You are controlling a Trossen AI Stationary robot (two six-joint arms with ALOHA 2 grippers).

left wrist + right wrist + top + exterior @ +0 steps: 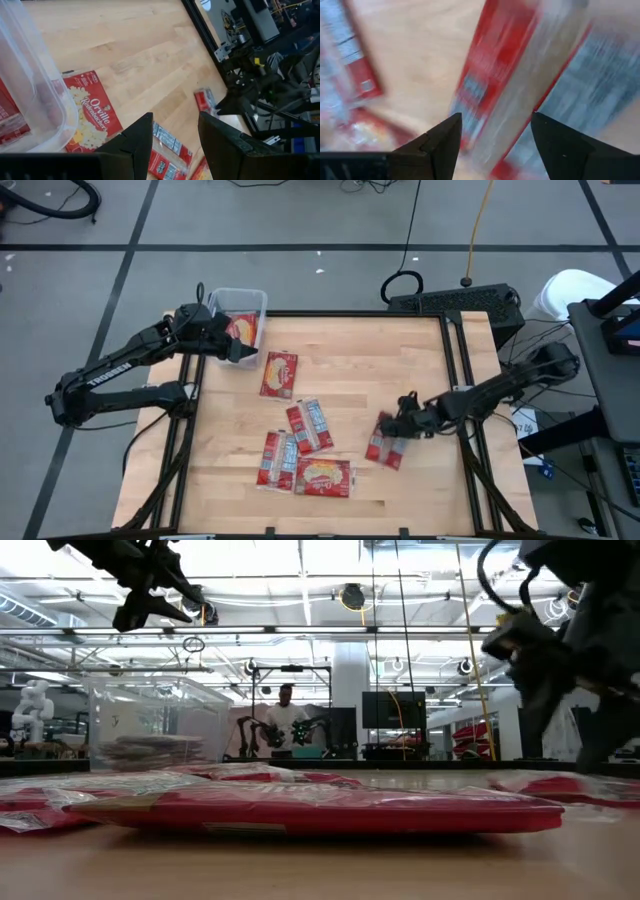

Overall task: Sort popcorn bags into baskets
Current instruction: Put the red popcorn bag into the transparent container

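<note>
Flat red popcorn packets (pixel 307 450) are lying clustered at six o'clock on the wooden tabletop (pixel 350 360). At four o'clock the right gripper (pixel 400 423) is hovering part open over two packets (pixel 385 442). At eleven o'clock the left gripper (pixel 240 350), parted and empty, is hanging beside the clear plastic tub (pixel 240 300), which is holding packets.

A pale wooden table (pixel 350 360) with a black metal frame (pixel 455 370) stands on a grey floor (pixel 300 220). A black keyboard (pixel 455 302) lies just beyond its far right corner, a coiled black cable (pixel 402 283) beside it. Far behind, a person (pixel 286 716) stands in the room.
</note>
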